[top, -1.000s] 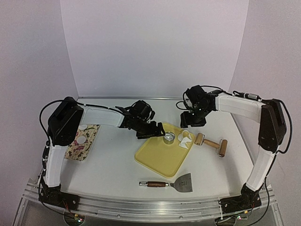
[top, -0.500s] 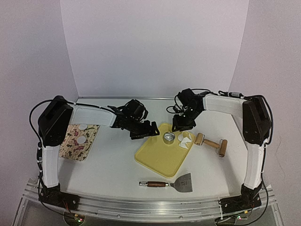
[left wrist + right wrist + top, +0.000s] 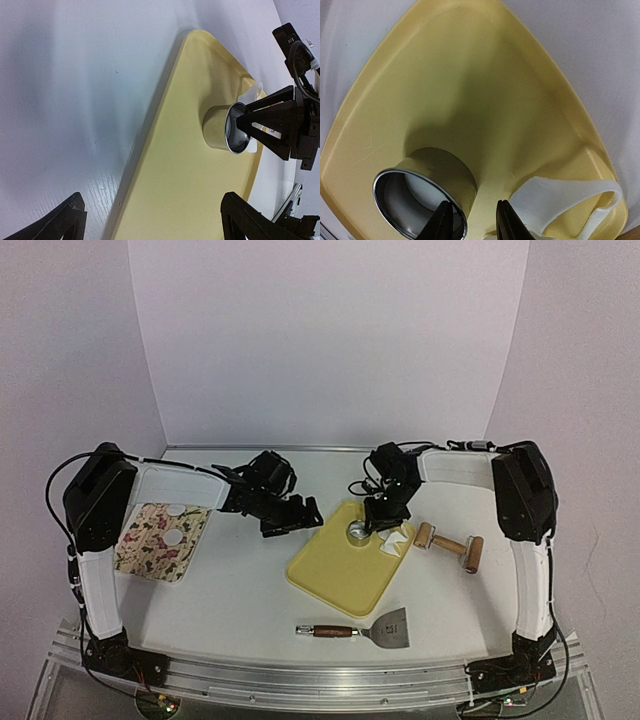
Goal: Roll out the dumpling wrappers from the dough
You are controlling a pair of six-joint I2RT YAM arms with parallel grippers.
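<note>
Two thin white round dumpling wrappers (image 3: 172, 537) lie flat on a flower-patterned mat (image 3: 150, 552) at the left of the white counter (image 3: 240, 590), just beside the left arm's forearm.

In the middle sits a pale yellow plastic tray (image 3: 340, 575). A short shiny metal ring cutter (image 3: 387, 192) stands upright on the tray's far part. Seen from the right wrist, a white patch of dough (image 3: 420, 192) shows inside it. A ragged white strip of leftover dough (image 3: 560, 195) lies just right of the ring, draped against the tray's corner.

The right end effector (image 3: 472, 220) is down at the ring, one finger over its opening and the other outside its wall. I cannot tell whether the two are actually clamped on that wall.

The left end effector (image 3: 151, 197) hangs over the tray's left edge with its fingers spread wide and nothing between them, pointing toward the ring.

A wooden rolling pin (image 3: 448, 545) rests on the counter right of the tray. A wood-handled metal scraper (image 3: 365, 630) lies near the front edge.
</note>
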